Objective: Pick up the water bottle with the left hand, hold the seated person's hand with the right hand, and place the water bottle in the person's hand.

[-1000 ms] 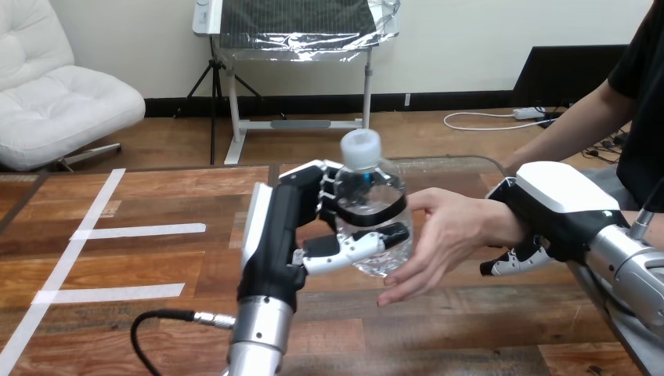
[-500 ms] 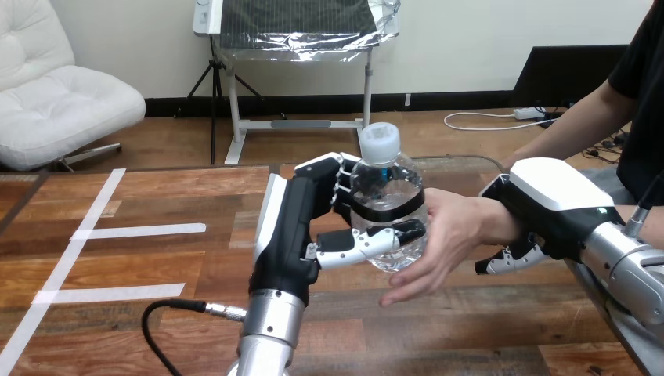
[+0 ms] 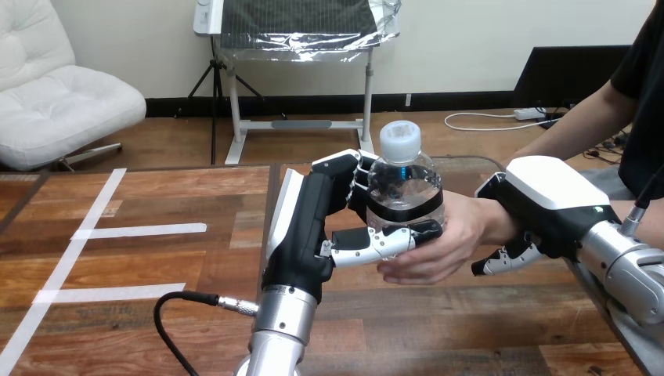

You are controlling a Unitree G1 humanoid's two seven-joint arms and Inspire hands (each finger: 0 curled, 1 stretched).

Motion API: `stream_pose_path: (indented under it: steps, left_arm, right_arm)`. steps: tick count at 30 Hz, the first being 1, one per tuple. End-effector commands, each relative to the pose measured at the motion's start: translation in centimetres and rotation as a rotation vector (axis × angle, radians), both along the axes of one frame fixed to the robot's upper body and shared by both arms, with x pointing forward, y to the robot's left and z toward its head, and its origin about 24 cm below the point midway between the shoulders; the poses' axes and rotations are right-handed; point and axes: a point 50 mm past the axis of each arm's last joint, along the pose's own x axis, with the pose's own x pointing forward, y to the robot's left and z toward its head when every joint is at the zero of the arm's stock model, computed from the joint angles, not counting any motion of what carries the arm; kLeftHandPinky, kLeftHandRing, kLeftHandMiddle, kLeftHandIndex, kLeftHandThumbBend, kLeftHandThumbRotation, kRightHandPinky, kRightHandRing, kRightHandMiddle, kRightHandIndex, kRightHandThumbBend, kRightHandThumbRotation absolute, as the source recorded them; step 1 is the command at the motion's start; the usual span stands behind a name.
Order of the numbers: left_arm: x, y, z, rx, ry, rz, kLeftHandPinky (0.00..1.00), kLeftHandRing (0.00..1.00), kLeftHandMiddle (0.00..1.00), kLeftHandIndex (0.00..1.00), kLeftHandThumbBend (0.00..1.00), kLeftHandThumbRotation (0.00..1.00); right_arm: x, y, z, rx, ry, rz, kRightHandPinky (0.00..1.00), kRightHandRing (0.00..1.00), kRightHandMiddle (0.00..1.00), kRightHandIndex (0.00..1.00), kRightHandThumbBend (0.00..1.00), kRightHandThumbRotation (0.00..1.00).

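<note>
Head view — gripping the bottle (image 3: 403, 184) in the left hand (image 3: 305, 231), fingers and thumb wrapped round its middle; upright, cap (image 3: 400, 139) on top, well off the table (image 3: 156, 266). Resting at its base in the person's hand (image 3: 446, 243), cupped from below and from the right, so touching both hands at once. Clamped over the person's wrist with the right hand (image 3: 544, 200), fingers curled beneath it. Likely risks: letting go too soon, before a firm close round the base, and dropping or tipping the bottle onto the table. Withdrawing sideways rather than opening wide first — dragging the bottle out of the palm, or snagging the thumb against the person's hand. Squeezing the thin clear wall harder and buckling it. Shifting the wrist with the right hand during release, tilting the palm and losing the support. Cannot tell how much of the weight sits in the palm.
</note>
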Motion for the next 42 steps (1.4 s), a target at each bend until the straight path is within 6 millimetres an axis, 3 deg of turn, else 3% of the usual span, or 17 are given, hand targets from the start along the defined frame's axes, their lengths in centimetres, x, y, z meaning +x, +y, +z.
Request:
stream_pose_path:
  steps: [1, 16, 42]
  left_arm:
    - [0.72, -3.15, 4.13, -0.119, -0.130, -0.058, 0.36, 0.38, 0.42, 0.46, 0.68, 0.00]
    - [0.50, -4.03, 4.05, -0.129, -0.122, -0.089, 0.33, 0.38, 0.43, 0.46, 0.67, 0.00]
    - [0.40, -3.89, 3.80, -0.132, -0.115, -0.092, 0.33, 0.38, 0.42, 0.45, 0.66, 0.00]
  right_arm:
    - [0.72, -1.48, 1.91, -0.007, -0.074, -0.067, 0.15, 0.21, 0.28, 0.32, 0.77, 0.00]
    - [0.63, -1.35, 2.25, 0.002, -0.073, -0.070, 0.15, 0.21, 0.28, 0.31, 0.74, 0.00]
    - [0.61, -1.48, 1.95, 0.008, -0.074, -0.074, 0.15, 0.21, 0.28, 0.32, 0.74, 0.00]
